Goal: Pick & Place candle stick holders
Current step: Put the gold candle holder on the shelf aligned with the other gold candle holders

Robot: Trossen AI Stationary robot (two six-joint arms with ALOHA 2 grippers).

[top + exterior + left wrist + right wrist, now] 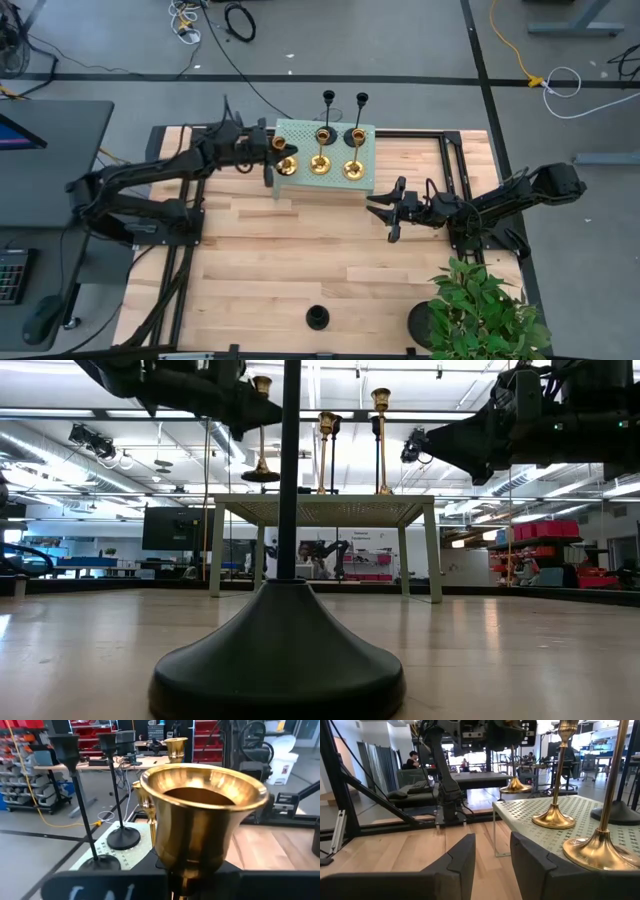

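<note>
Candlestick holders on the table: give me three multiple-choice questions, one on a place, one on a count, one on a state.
1. Where does the lone black holder stand?
A. on the green stand
B. on the bare wood table
C. in the right gripper
2. How many brass holders show?
A. two
B. three
C. four
3. The right gripper is:
A. open
B. shut on a brass holder
C. shut on a black holder

B: it stands apart from the green stand.
B: three gold ones appear.
A: its fingers are apart, holding nothing.
</note>
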